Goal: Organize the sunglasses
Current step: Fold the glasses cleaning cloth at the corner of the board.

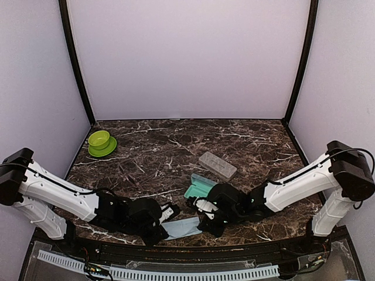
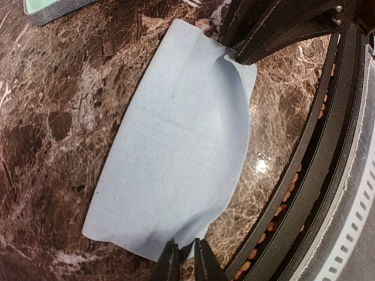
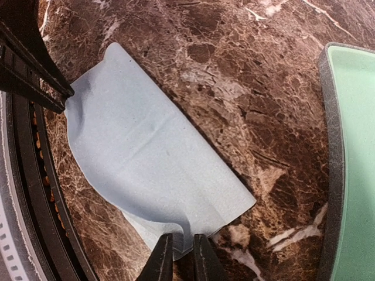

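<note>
Cloth (image 1: 183, 227) — left claw (image 2: 186, 243) and right claw (image 3: 177, 237) part open at opposite ends.

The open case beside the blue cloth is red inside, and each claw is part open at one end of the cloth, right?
Not quite. The open case is pale green inside, not red; the right wrist view shows its lining clearly. The rest is right: the left claw and the right claw are each part open at one end of the blue cloth, which lies beside that case.
</note>
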